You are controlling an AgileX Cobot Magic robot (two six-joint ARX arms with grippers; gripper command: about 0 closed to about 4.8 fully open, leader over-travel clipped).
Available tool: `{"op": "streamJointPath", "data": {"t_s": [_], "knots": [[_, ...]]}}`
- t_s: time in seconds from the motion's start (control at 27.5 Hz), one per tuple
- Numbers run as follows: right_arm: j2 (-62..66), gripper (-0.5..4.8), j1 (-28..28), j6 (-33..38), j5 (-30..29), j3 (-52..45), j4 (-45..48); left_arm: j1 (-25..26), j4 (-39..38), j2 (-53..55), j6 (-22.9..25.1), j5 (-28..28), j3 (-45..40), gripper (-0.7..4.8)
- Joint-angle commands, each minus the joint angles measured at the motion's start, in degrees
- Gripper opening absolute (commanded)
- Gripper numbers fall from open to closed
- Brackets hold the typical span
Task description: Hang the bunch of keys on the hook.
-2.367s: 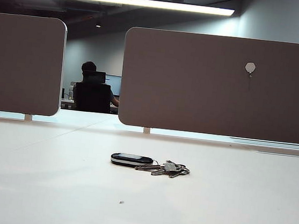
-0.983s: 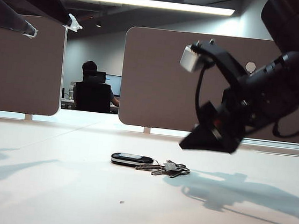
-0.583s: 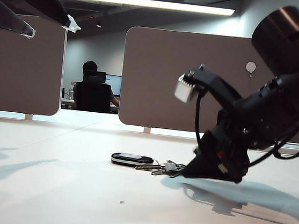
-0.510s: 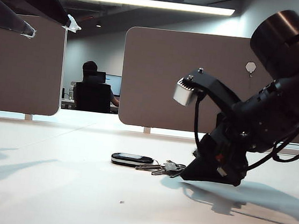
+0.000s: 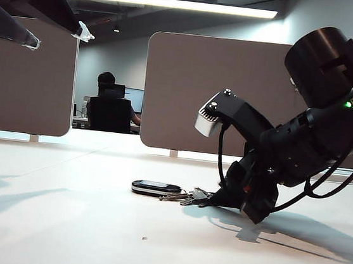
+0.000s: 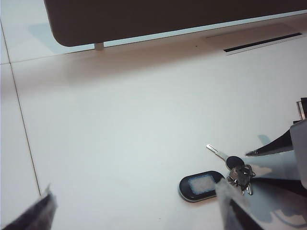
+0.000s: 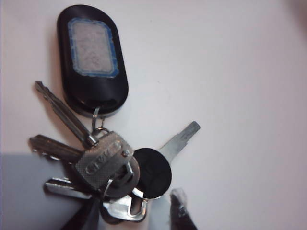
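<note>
- The bunch of silver metal keys with a black oval fob (image 5: 176, 192) lies flat on the white table (image 5: 58, 220), its long axis running left-right in the exterior view, fob leftward.
- The right gripper (image 7: 136, 215) sits low at the key end, its fingers partly parted astride the ring, grip unclear.
- The left gripper (image 6: 134, 211) hangs high, jaws wide, empty.

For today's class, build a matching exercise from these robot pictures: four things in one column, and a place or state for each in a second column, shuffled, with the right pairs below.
Things:
1. bunch of keys
2. left gripper
3. right gripper
4. brown panel

Places or states:
A. standing upright at the table's far edge
B. lying flat on the white table
C. raised high on the left, jaws open
D. lowered to the table at the keys' ring end

Pairs: 1-B, 2-C, 3-D, 4-A
</note>
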Motion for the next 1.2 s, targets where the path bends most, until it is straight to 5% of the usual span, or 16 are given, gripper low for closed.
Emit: {"op": "streamJointPath", "data": {"t_s": [0.04, 0.15, 0.62, 0.87, 1.06, 1.2], "knots": [[0.37, 1.03, -0.07, -0.39, 0.83, -0.24, -4.66, -0.02, 0.24, -0.22, 0.00, 0.07, 0.26, 4.79], [0.37, -0.07, -0.07, -0.59, 0.87, -0.24, -4.68, -0.02, 0.26, -0.22, 0.00, 0.02, 0.28, 4.79], [-17.03, -0.06, -0.07, 7.76, 2.16, 5.09, -8.79, -0.02, 2.25, -0.22, -0.02, 0.07, 0.31, 4.79], [-24.24, -0.07, -1.81, 8.76, 7.13, 21.97, -18.93, -0.07, 12.76, -0.24, -5.33, 1.05, 1.31, 4.79], [-19.96, -0.07, -6.88, 11.87, 9.49, 35.82, -27.17, -0.15, 12.28, -0.20, -5.16, 1.62, 4.66, 4.79], [-19.82, -0.07, -7.32, 15.93, 9.53, 34.91, -33.22, -0.17, 10.45, -0.20, -5.16, 1.84, 5.40, 4.79]]}}
